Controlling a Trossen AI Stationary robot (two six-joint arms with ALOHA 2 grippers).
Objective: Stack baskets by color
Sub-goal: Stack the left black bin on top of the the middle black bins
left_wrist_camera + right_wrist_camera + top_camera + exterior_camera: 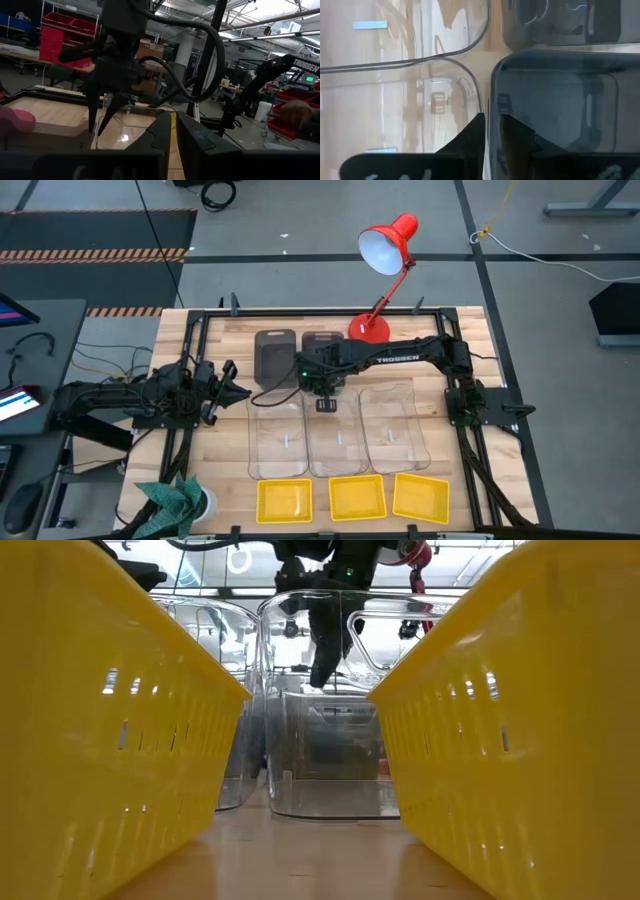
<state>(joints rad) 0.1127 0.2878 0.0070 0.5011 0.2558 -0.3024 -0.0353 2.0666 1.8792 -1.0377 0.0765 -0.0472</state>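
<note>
Two dark grey baskets stand at the table's far side, one (276, 356) to the left, one (322, 340) partly under my right arm. Three clear baskets (337, 442) lie in a middle row. Three yellow baskets (357, 497) line the near edge. My right gripper (492, 125) points steeply down, slightly open. It stands at the nearer grey basket (560, 110), beside the middle clear basket (420, 105). My left gripper (228, 386) waits shut at the table's left, touching nothing. My right gripper comes from above, and its fingers (475, 130) stand on either side of the grey basket's near rim (493, 95). The basket rests on the table. I cannot tell whether either finger touches the rim.
A red desk lamp (385, 245) has its base (370, 330) at the far edge, right of the grey baskets. A green crumpled thing (180, 495) lies at the near left corner. The low view looks between two yellow walls (100, 720) at a clear basket (320, 770).
</note>
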